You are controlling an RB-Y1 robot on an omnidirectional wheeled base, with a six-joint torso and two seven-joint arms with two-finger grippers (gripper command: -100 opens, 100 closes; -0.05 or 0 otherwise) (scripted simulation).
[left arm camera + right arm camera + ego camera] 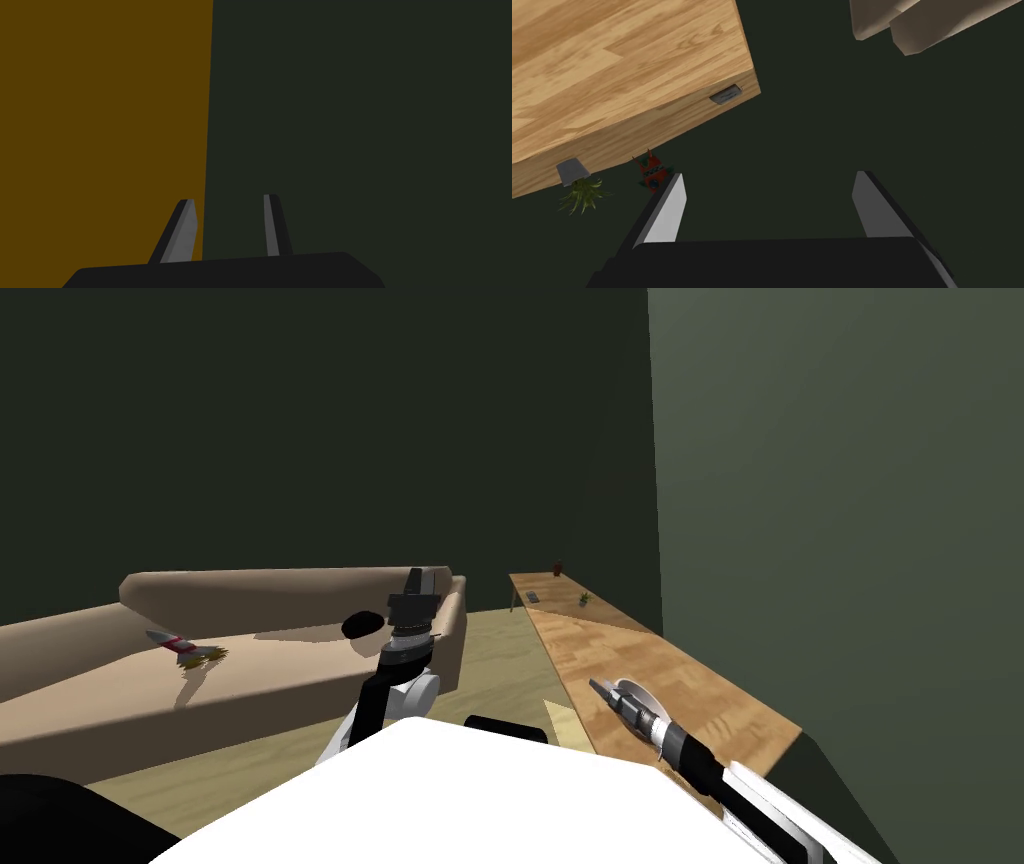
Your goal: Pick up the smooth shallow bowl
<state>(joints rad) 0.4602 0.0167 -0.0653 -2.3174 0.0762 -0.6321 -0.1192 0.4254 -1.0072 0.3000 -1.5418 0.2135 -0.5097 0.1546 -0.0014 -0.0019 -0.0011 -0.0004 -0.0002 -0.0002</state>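
A white shallow bowl sits on the near end of a long wooden table at my right. My right gripper reaches over the table at the bowl's left rim, and the arm covers part of the bowl. Seen from the right wrist, that gripper is open with nothing between its fingers and looks along the table toward its far end. My left gripper is raised in front of the sofa. Its fingers stand apart around nothing.
A beige sofa runs along the left, with a small rocket toy and a black object on it. At the table's far end are a red object, a small potted plant and a flat grey item. Dark walls close the corner behind.
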